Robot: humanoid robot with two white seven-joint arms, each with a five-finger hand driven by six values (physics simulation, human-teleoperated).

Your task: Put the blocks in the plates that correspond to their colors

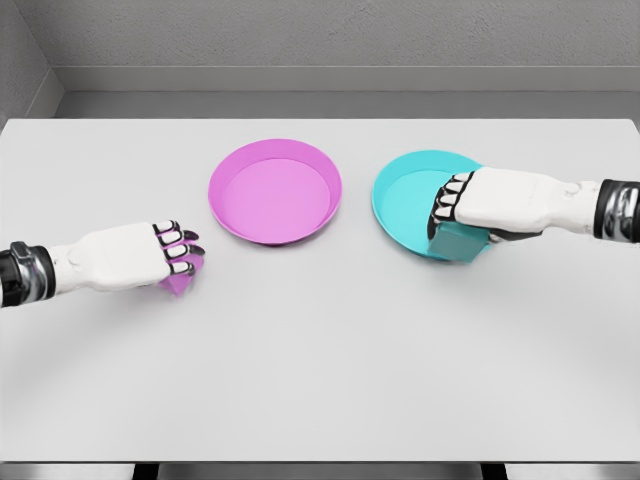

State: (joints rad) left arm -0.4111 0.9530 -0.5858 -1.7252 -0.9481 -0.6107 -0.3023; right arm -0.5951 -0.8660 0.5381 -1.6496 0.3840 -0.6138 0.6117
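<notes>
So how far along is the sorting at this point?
Nothing looks finished: the pink plate holds no block. The right hand grips the teal block over the near rim of the teal plate, not yet released. The left hand is closed on the pink block, on the table left of its plate. Both placements remain.

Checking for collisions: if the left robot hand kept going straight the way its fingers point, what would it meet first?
Hard to judge depth, but the left robot hand, holding the pink block, points right; it looks set to meet the pink plate first.
</notes>
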